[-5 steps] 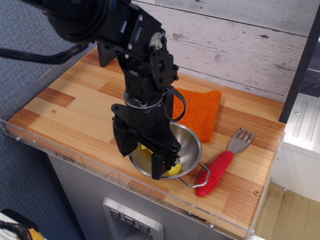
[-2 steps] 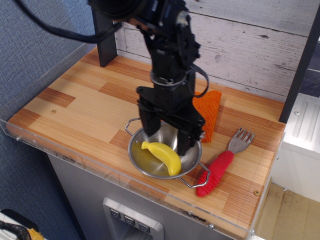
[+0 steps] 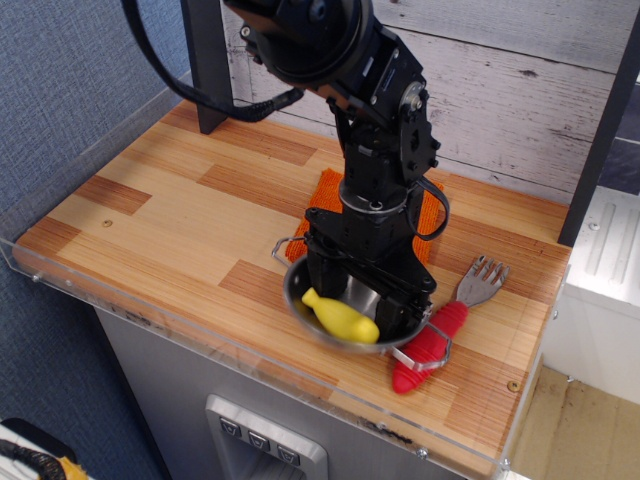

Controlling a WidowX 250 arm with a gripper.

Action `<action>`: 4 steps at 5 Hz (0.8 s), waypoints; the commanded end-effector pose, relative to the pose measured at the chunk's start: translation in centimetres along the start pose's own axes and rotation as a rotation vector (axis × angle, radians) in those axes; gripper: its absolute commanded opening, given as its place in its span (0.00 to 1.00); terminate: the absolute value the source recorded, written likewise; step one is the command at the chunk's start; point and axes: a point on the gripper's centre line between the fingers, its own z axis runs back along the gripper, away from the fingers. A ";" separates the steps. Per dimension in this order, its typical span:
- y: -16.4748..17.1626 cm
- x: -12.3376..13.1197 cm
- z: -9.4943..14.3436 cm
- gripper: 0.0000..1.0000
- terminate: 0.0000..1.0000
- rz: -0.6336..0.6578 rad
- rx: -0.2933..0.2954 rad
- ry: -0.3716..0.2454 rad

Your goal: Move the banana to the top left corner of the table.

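Banana (image 3: 341,318) lies in the steel bowl (image 3: 300,300) near the front edge of the surface (image 3: 160,220). Gripper (image 3: 362,295) reaches into the bowl just behind the banana; fingers apart, holding nothing. Red-handled fork (image 3: 440,335) lies right of the bowl, orange cloth (image 3: 330,187) behind it.

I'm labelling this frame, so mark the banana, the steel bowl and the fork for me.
banana (image 3: 341,318): observation.image view, middle of its yellow body.
steel bowl (image 3: 296,297): same view, left rim.
fork (image 3: 432,345): same view, red handle.
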 end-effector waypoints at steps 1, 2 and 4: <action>0.3 -0.5 0.7 1.00 0.00 -0.013 0.016 -0.017; 0.5 -0.8 1.3 1.00 0.00 -0.010 0.010 -0.024; 1.0 -0.4 4.5 1.00 0.00 -0.001 -0.005 -0.087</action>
